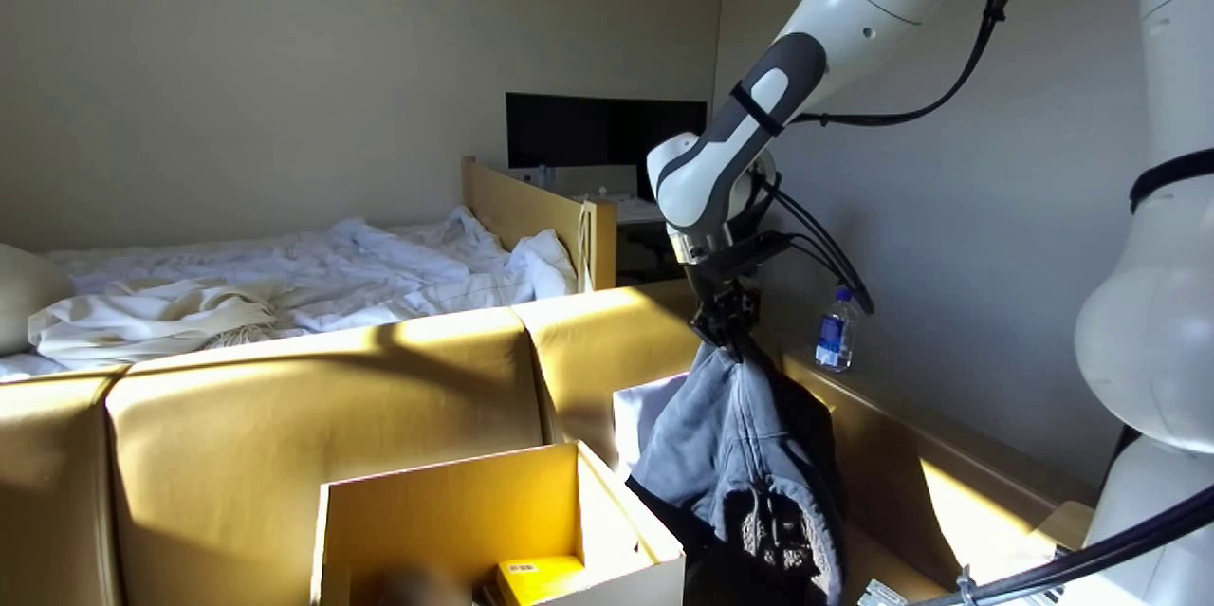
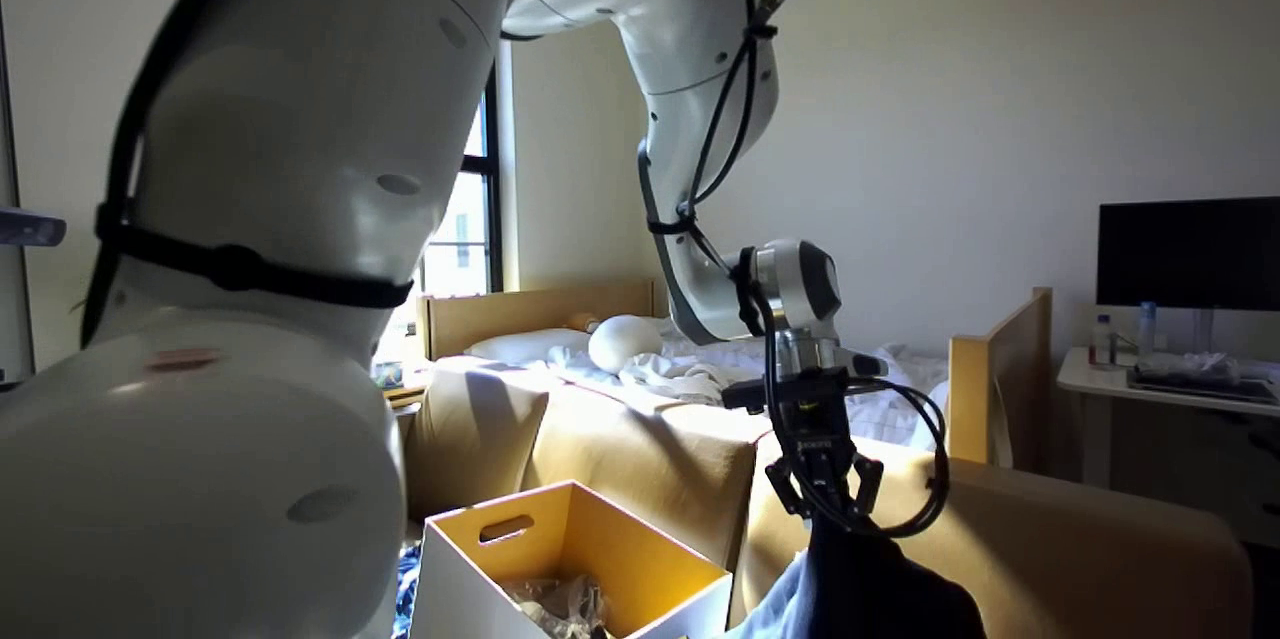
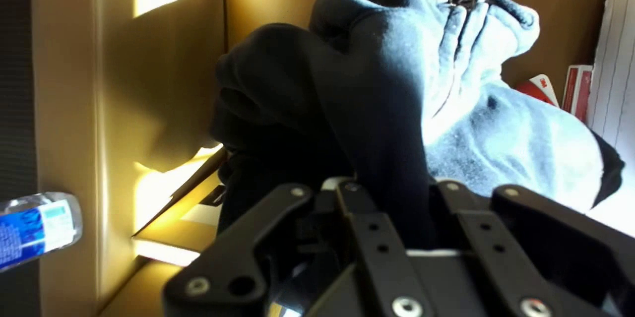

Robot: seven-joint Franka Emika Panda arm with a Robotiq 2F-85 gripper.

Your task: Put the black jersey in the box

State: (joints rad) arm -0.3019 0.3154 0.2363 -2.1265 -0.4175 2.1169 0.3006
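Observation:
The black jersey, a dark grey-blue hooded garment with a zip, hangs bunched from my gripper in an exterior view [image 1: 697,440]. Its top also shows in an exterior view [image 2: 880,594], and its folds fill the middle of the wrist view [image 3: 387,69]. My gripper [image 1: 728,340] is shut on the jersey, with cloth between the fingers in the wrist view [image 3: 392,193]. The white box [image 1: 455,506] with a yellow-brown inside stands open beside the hanging jersey; it also shows in an exterior view [image 2: 650,564]. The jersey's lower end is partly hidden or cut off.
The box holds a yellow packet [image 1: 539,576] and clear plastic wrapping [image 2: 565,604]. A tan sofa [image 1: 322,426] stands behind the box. A water bottle [image 1: 835,336] is by the sofa arm and also shows in the wrist view [image 3: 39,230]. A bed [image 1: 379,274] lies beyond.

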